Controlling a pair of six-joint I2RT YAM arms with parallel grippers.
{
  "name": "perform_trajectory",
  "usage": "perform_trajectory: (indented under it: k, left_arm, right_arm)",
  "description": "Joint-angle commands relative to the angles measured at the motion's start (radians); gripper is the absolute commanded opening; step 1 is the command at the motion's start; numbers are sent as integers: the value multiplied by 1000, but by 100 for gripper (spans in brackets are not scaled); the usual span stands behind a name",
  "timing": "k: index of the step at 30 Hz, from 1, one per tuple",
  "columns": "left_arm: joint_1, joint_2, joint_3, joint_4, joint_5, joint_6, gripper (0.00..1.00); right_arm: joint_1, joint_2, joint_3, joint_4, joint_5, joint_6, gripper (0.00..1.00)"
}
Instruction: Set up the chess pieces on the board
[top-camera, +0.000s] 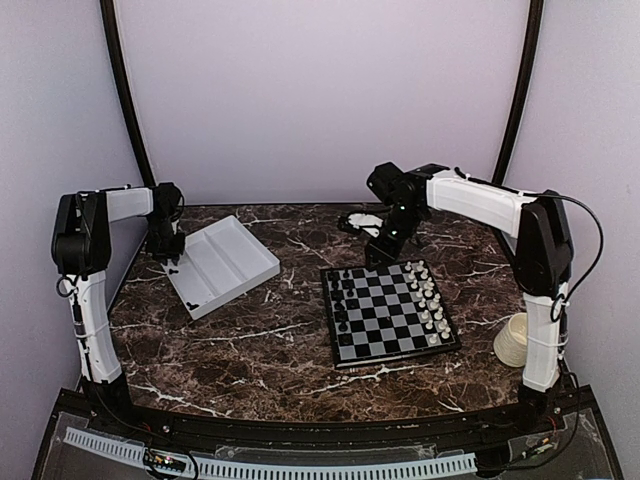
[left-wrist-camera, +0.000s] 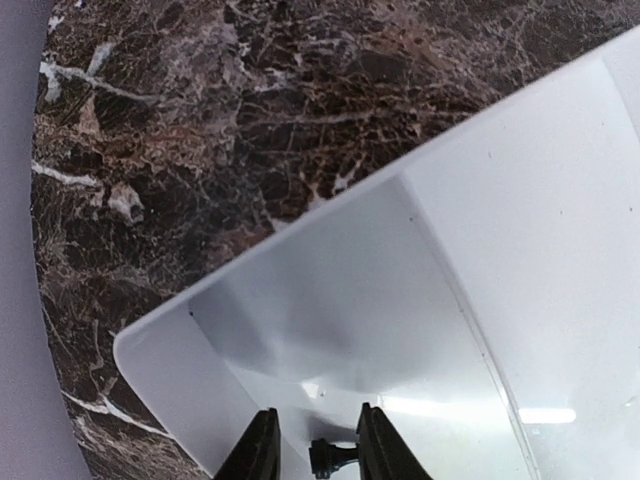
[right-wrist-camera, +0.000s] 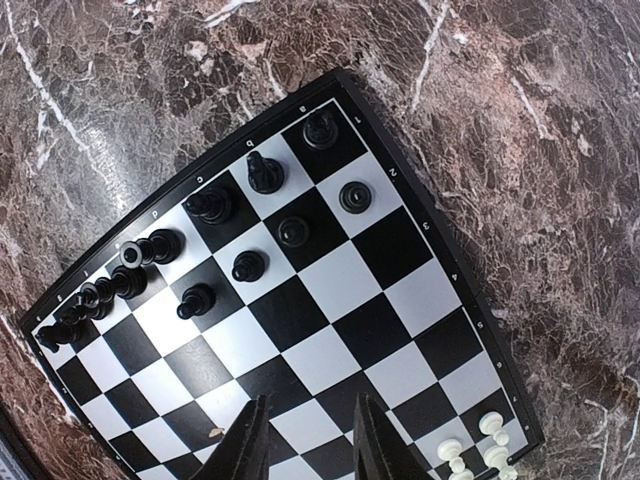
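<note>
My left gripper (left-wrist-camera: 318, 440) hangs low inside the white tray (left-wrist-camera: 330, 290), near its corner. A small black chess piece (left-wrist-camera: 332, 457) lies sideways between the jaws, its top against the right finger (left-wrist-camera: 378, 445), with a gap to the left finger. The jaws are partly apart. The board (top-camera: 390, 312) lies right of centre, with black chess pieces (top-camera: 343, 295) along its left side. My right gripper (right-wrist-camera: 308, 440) hovers open and empty over the board (right-wrist-camera: 330, 350). Black chess pieces (right-wrist-camera: 248, 266) stand in two uneven rows ahead of it.
White chessmen (top-camera: 428, 300) line the board's right side and show at the lower right (right-wrist-camera: 470, 450) of the right wrist view. The tray (top-camera: 235, 262) sits at the back left with a black piece (top-camera: 190, 300) in its near end. A cream cup (top-camera: 513, 340) stands by the right arm's base.
</note>
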Motion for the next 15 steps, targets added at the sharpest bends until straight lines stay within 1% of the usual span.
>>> perform_trajectory:
  k: [1,4,10,15]
  left_arm:
    - [2,-59,-20,-84,29,93,31]
    - [2,-65,-30,-98,45,123,34]
    - [-2,-69,-54,-98,84,169,35]
    - [-27,-77,-59,-115,78,194,35]
  right_arm:
    - [-6,16,26,2,-23,3,30]
    - [-6,18,25,1,-23,4,30]
    - [-6,15,23,1,-27,3,30]
    - [-6,6,3,9,-28,3,30]
